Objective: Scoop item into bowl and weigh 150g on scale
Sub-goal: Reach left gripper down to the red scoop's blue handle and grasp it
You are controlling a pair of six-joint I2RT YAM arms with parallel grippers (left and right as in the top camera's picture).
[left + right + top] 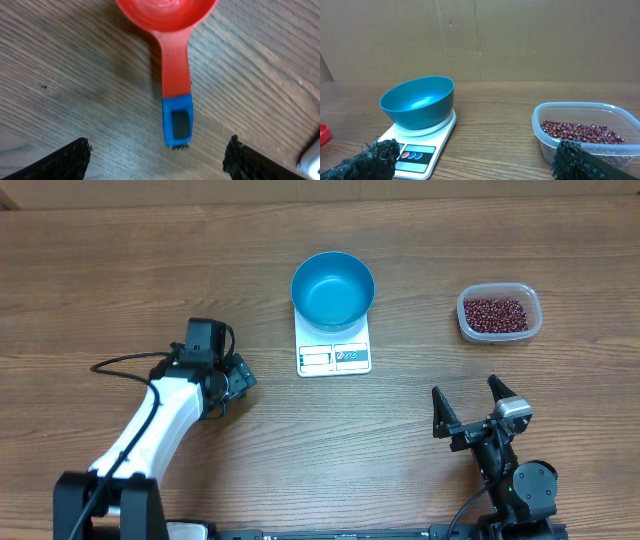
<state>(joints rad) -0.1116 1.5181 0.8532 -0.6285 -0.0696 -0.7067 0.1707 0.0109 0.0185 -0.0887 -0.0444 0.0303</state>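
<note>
The blue bowl (333, 288) stands empty on the white scale (334, 357) at the middle back. The dark red beans (495, 312) fill a clear tub (530, 298) at the right. In the left wrist view a red scoop (175, 60) lies on the wood, its blue handle tip (177, 122) pointing toward my left gripper (157, 160). That gripper is open, with a finger on each side of the tip and touching nothing. From overhead my left gripper (238, 378) hides the scoop. My right gripper (468, 400) is open and empty, in front of the tub.
From the right wrist I see the bowl (417, 102) on the scale (437, 135), the tub (545, 107) of beans (580, 132) close on the right, and a red sliver of the scoop (323, 134) at the left edge. A cardboard wall (480, 40) backs the table.
</note>
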